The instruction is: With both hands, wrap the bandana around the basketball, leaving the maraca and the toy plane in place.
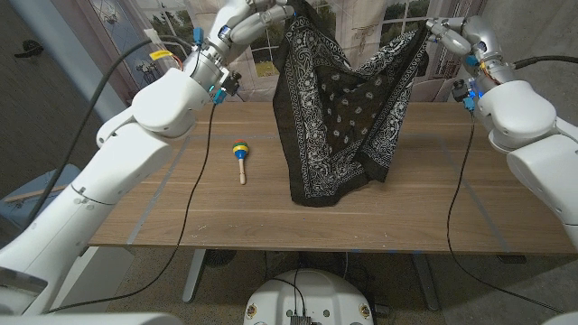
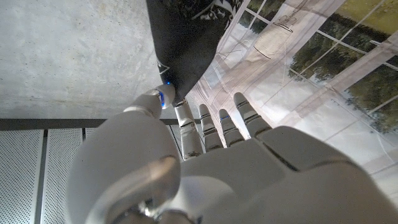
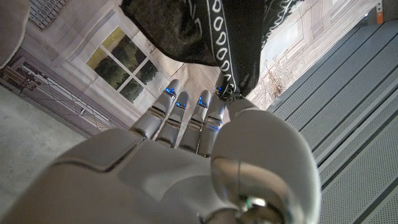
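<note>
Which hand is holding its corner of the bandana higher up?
The left hand; its corner of the bandana sits higher in the head view than the right hand's.

The black bandana with white paisley print is held up by 2 corners above the wooden table, hanging in folds, its lower edge touching the tabletop. The maraca lies left of it, apart

A wooden table is seen before a printed backdrop of windows and a building front. A grey floor is seen beneath the table's near edge.
</note>
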